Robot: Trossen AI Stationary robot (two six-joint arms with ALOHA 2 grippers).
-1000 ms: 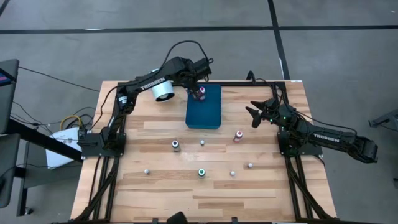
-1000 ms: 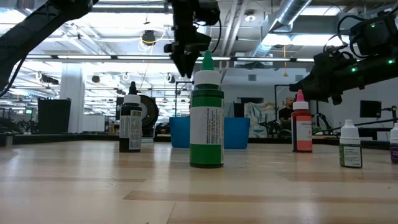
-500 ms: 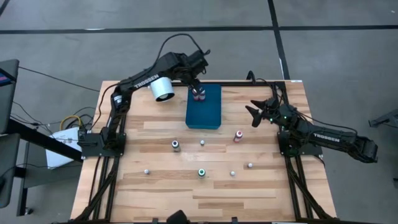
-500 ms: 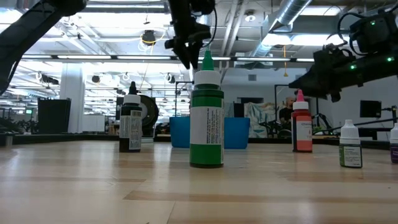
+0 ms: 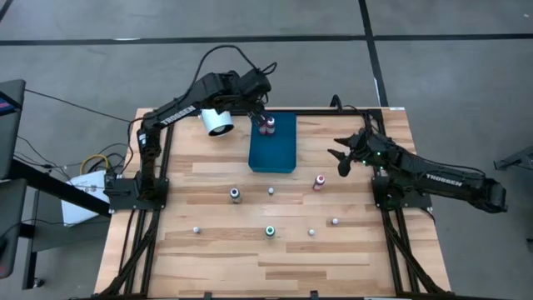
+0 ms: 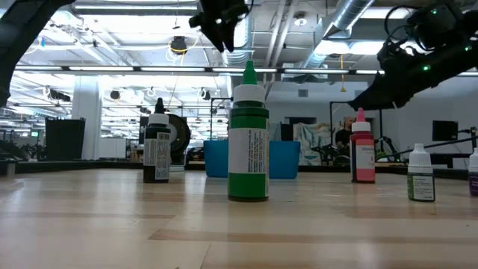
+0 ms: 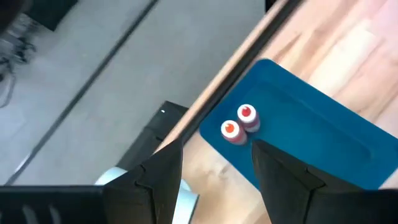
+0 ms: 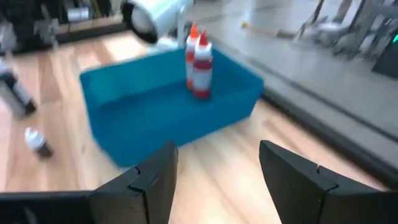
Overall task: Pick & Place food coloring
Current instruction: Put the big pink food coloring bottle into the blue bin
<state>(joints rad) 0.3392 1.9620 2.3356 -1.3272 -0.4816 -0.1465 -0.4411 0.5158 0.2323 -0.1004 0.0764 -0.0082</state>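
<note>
Since a second ago, my left gripper (image 5: 260, 104) has lifted off the two red-capped bottles (image 5: 267, 127) and pulled back toward the far edge of the desk (image 5: 216, 258); in the low view it now sits higher above the green bottle (image 6: 248, 138). It hangs open and empty over the far left corner of the blue tray (image 5: 279, 154).

Both red-capped bottles stand upright, touching each other, inside the tray at that far corner. White cylinder (image 5: 216, 122) lies just beside the tray's left side, under my left arm.

My right gripper (image 5: 341, 155) has stayed at about the same height over the desk, fingers spread, holding nothing, right of the tray and well apart from it.

Other food coloring is scattered on the bare wood: red bottle (image 5: 318, 181) nearest my right gripper, dark bottle (image 5: 236, 194), small whitish one (image 5: 271, 192), green bottle near centre, three more tiny ones toward the near edge.
</note>
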